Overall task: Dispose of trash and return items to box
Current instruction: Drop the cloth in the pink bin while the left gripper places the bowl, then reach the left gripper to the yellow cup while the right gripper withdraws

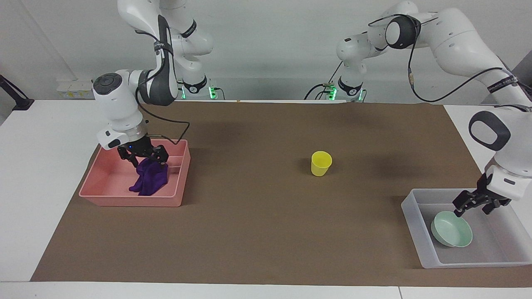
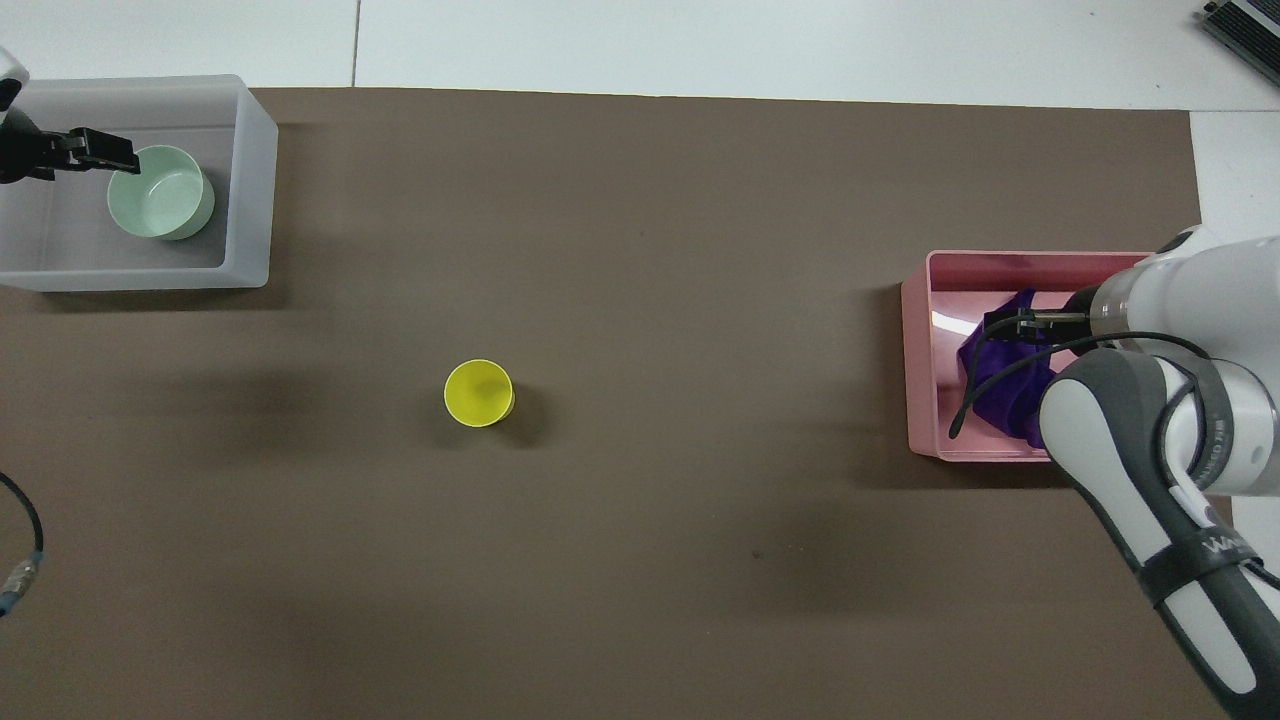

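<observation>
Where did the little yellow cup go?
The yellow cup stands upright on the brown mat near the middle of the table, between the pink tray and the clear box, with nothing touching it.

The right gripper (image 1: 147, 160) hung over the pink tray (image 1: 174, 198), its fingers spread apart just above the purple rag (image 1: 150, 180), which lay heaped inside the tray. The yellow cup (image 1: 321, 163) stood upright on the brown mat (image 1: 257, 224), well apart from both trays. The left gripper (image 1: 474, 207) hovered with fingers spread above the clear box (image 1: 415, 232), close over the mint bowl (image 1: 452, 234) resting on the box floor.
</observation>
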### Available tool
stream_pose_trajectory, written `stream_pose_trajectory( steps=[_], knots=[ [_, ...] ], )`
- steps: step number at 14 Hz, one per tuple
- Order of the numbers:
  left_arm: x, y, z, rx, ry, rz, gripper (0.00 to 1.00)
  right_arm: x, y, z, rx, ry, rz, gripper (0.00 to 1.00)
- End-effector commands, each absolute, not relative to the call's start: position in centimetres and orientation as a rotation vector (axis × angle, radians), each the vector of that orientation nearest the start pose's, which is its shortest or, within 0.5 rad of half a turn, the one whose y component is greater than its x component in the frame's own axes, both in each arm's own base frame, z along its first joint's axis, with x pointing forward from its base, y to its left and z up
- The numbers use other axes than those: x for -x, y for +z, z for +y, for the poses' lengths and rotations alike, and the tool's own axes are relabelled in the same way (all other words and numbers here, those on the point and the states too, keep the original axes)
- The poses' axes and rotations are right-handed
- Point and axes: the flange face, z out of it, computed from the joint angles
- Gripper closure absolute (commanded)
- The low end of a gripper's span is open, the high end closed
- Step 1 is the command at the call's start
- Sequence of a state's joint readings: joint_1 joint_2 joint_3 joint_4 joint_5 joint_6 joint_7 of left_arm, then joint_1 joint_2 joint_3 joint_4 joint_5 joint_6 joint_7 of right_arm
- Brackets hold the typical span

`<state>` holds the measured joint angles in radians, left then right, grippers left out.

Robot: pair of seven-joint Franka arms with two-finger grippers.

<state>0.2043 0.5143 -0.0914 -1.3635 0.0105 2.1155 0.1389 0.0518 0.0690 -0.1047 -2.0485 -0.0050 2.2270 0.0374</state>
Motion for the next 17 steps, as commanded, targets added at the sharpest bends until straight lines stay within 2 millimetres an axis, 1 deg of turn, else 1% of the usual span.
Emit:
stream_pose_trajectory(
  steps=[1, 2, 3, 6, 8, 9, 11, 13, 14, 15, 17],
  knots=[
    [-65.6, 46.7, 4.3, 3.124, -0.303, 0.123, 0.0, -57.4, 46.3, -3.0, 3.155, -0.151, 0.171, 0.0],
    [-64.1, 47.1, 2.7, 3.123, -0.293, 0.154, 0.0, -57.2, 48.2, -3.1, 3.155, -0.156, 0.173, 0.0],
    [-62.9, 47.3, 0.8, 3.128, -0.281, 0.159, 0.0, -56.9, 49.4, -3.1, 3.154, -0.141, 0.175, 0.0],
    [-60.0, 47.5, -5.4, 3.144, -0.254, 0.131, 0.0, -56.2, 53.1, -3.8, 3.151, -0.128, 0.198, 0.0],
    [-58.3, 47.0, -9.0, 3.152, -0.24, 0.127, 0.0, -55.7, 56.1, -4.1, 3.152, -0.092, 0.208, 0.0],
    [-57.8, 46.3, -10.5, 3.157, -0.244, 0.118, 0.0, -55.4, 57.6, -4.2, 3.153, -0.07, 0.21, 0.0],
    [-55.7, 44.9, -14.3, 3.165, -0.278, 0.148, 0.0, -54.8, 60.4, -4.3, 3.154, -0.048, 0.21, 0.0],
    [-53.9, 42.9, -16.9, 3.169, -0.286, 0.197, 0.0, -54.1, 62.7, -4.5, 3.155, -0.033, 0.2, 0.0],
    [-53.3, 42.2, -18.3, 3.172, -0.295, 0.208, 0.0, -53.8, 63.8, -4.6, 3.155, -0.031, 0.19, 0.0],
    [-52.9, 41.3, -19.3, 3.177, -0.298, 0.212, 0.0, -53.6, 65.4, -4.1, 3.156, -0.05, 0.181, 0.0],
    [-51.2, 39.2, -20.6, 3.178, -0.275, 0.236, 0.0, -53.7, 65.5, -3.9, 3.16, -0.057, 0.174, 0.0]
  ],
)
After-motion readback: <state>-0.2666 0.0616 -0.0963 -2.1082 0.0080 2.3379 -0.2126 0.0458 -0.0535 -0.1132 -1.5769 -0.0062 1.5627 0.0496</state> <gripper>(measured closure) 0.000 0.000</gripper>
